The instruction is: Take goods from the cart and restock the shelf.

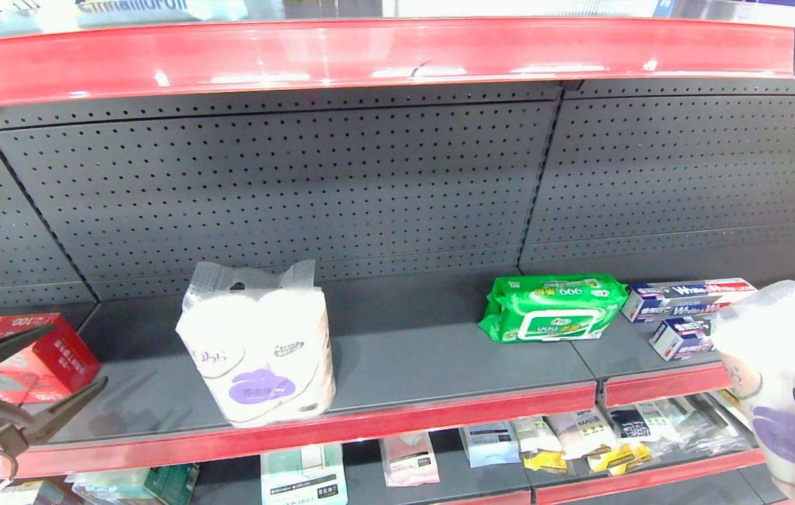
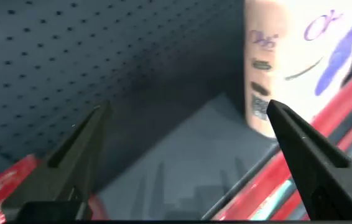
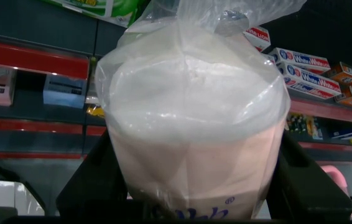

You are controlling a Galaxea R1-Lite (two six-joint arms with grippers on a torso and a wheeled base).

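Nearest, at the lower right of the head view, the right claw (image 3: 194, 143) is clamped on the held toilet roll pack (image 1: 779, 372). This is a clear-wrapped bundle of white rolls with a purple mark. One dark finger lies across its lower right side. In the right wrist view the pack sits between two dark fingers (image 3: 92, 180), one pressing each flank, with its plastic top bunched above. It hangs in front of the shelf's right end, off the board.

At the lower left of the head view the left claw (image 1: 80, 354) has its fingers spread wide apart and grips nothing. It sits just in front of the red front lip of the shelf (image 1: 439, 414), near the red boxes (image 1: 15, 328) at the left end of the board.

A standing toilet roll pack (image 1: 260, 351) is upright on the shelf close to the front lip, left of centre. The left wrist view shows it beyond that claw's spread fingers.

Farther right lies a flat green wet wipes pack (image 1: 551, 306). Just beside it are stacked toothpaste boxes (image 1: 692, 301).

Below the red lip, the lower shelf holds small packets (image 1: 579, 435).

Behind everything stands the grey pegboard back panel (image 1: 299, 189). The red lip of the upper shelf (image 1: 369, 52) runs across the top of the frame.
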